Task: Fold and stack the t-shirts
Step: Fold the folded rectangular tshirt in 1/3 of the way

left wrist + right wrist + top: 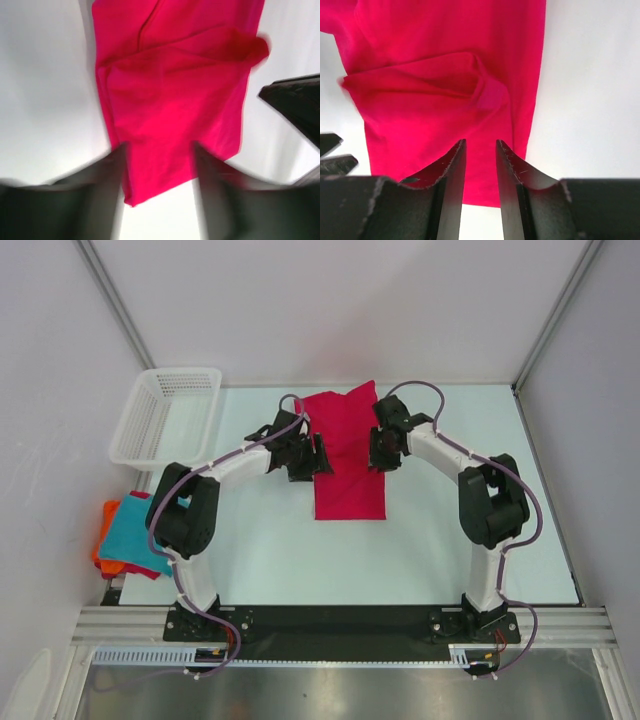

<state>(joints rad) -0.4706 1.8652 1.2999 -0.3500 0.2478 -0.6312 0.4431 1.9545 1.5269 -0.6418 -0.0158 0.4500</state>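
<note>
The crimson-pink t-shirt (347, 465) lies in the middle of the table, folded into a long strip with a flap doubled over its far half. My left gripper (319, 456) hovers at its left edge and my right gripper (379, 451) at its right edge. In the left wrist view the blurred fingers (107, 175) stand apart over the shirt (170, 90), gripping nothing. The right gripper (480, 150) is open above the shirt's (435, 105) near hem, with a small crumpled corner ahead of it. A teal t-shirt (140, 530) lies on an orange one (104, 540) at the table's left edge.
A white mesh basket (165, 415) stands at the back left. White walls and frame posts close in the table on three sides. The right gripper's dark finger (295, 102) shows across the shirt in the left wrist view.
</note>
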